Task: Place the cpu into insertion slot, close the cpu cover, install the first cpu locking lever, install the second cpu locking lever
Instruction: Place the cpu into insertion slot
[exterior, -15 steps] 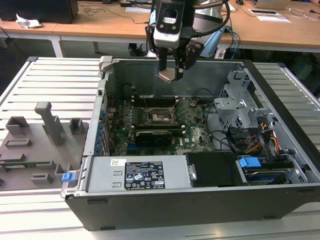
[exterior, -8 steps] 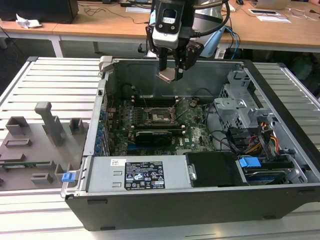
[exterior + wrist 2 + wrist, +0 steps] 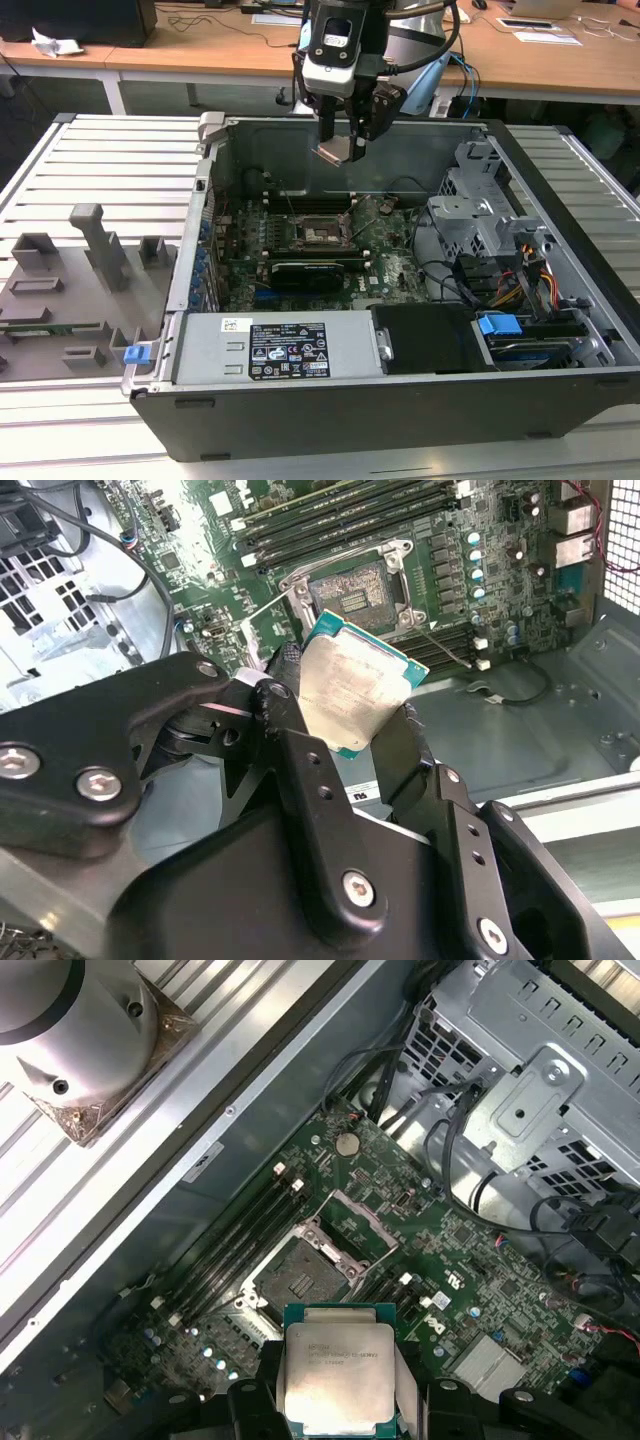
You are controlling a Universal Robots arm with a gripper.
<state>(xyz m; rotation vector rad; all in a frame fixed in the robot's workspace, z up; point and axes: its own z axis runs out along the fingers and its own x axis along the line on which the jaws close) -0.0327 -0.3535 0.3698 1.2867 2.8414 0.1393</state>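
1. An open computer case (image 3: 350, 425) lies on a slatted table (image 3: 100, 150), seen from above in the exterior view.
2. The gripper (image 3: 343, 140) hangs over the case near its far wall. Its fingers (image 3: 300, 770) are closed on the cpu (image 3: 334, 150), pinching two opposite edges.
3. The cpu is in the air, tilted and well clear of the green board (image 3: 390, 260). The first wrist view shows its silvery top face (image 3: 335, 1380). The second wrist view shows its pale tan underside with a green rim (image 3: 350, 685).
4. The slot (image 3: 318, 233) sits near the middle of the board, below the cpu and apart from it. Both wrist views show it bare, a dark square inside a silver rim (image 3: 297, 1278) (image 3: 350, 590).
5. The cover (image 3: 372, 1226) is swung open, standing at one edge of the slot.
6. A long black card (image 3: 315, 268) lies on the board just beside the slot, on the side towards the case's near wall.
7. A grey power supply (image 3: 270, 345) runs along the case's near wall. A metal drive cage (image 3: 480, 220) stands at the exterior view's right.
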